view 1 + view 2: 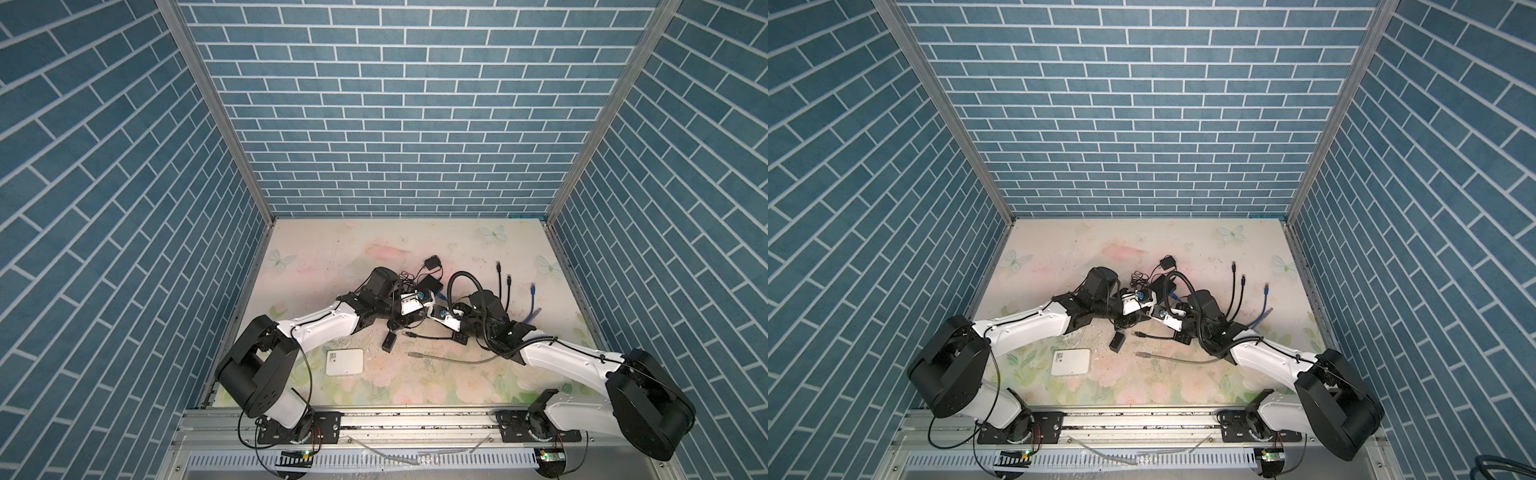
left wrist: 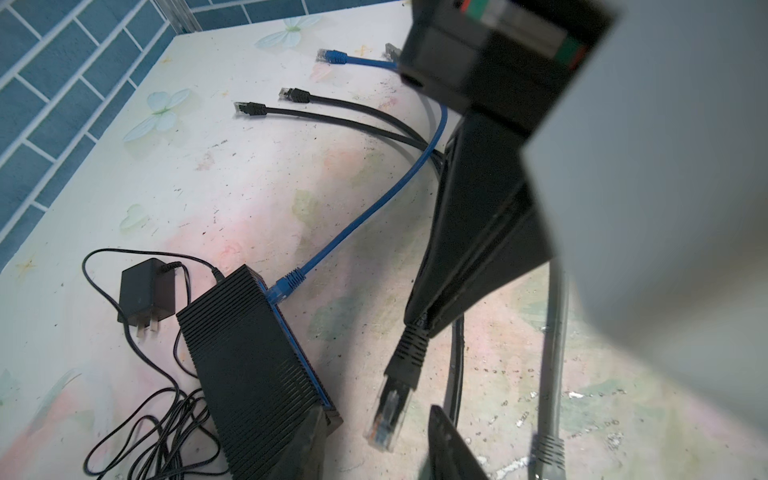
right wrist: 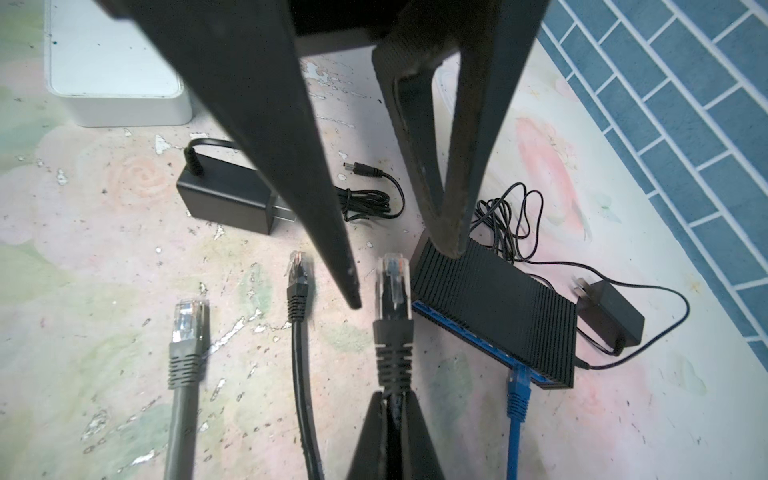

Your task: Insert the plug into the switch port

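Right fingers [image 3: 370, 436] clamp the black cable [image 3: 394, 357] at its boot — its clear plug [image 3: 392, 282] is held in the air above the tabletop [image 3: 104, 291], outside the blue port face. Left fingers [image 3: 332, 249] stand apart — one tip on either side of the plug.

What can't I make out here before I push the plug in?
- Switch ports: both wrist views catch the blue face edge-on; free ports unreadable.
- Plug against switch, in both top views: too small, half covered by the wrists.
- Left gripper around the plug: jaws blurred, cut by the frame edge, left wrist view.
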Robot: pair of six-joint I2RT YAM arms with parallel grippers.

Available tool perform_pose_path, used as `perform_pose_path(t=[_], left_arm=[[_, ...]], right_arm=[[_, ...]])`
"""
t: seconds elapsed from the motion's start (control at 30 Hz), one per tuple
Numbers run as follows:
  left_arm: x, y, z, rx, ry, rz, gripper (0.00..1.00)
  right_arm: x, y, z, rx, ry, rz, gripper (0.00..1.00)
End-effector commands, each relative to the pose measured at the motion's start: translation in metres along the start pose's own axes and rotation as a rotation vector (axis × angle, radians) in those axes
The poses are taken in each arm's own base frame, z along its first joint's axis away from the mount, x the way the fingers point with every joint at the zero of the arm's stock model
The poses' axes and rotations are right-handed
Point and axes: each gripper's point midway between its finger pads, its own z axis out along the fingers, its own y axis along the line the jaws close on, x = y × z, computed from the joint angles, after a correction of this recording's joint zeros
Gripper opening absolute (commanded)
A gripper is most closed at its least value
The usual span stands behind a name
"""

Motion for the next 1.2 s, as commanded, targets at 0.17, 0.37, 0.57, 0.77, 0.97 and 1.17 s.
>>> perform_pose_path(t=[0.17, 0.37, 0.57, 0.77, 0.97, 1.17], left_arm=[[0.011, -0.011, 0.013, 0.058, 0.068, 0.022, 0.38], [0.009, -0.010, 0.013, 0.045, 0.056, 0.034, 0.34], [0.006, -0.008, 0.012, 0.034, 0.043, 0.048, 0.30], [0.006, -0.005, 0.014, 0.009, 0.026, 0.057, 0.21], [0.005, -0.005, 0.012, -0.011, 0.010, 0.067, 0.18], [0.006, -0.006, 0.010, -0.039, -0.007, 0.084, 0.17]], right_arm=[[-0.016, -0.003, -0.008, 0.025, -0.072, -0.050, 0.00], [-0.016, -0.004, -0.008, 0.026, -0.073, -0.049, 0.00], [-0.015, -0.004, -0.005, 0.019, -0.060, -0.044, 0.00], [-0.017, -0.005, -0.003, 0.012, -0.062, -0.040, 0.00], [-0.018, -0.009, 0.001, 0.018, -0.056, 0.004, 0.00], [-0.017, -0.010, 0.003, 0.026, -0.078, 0.060, 0.13]])
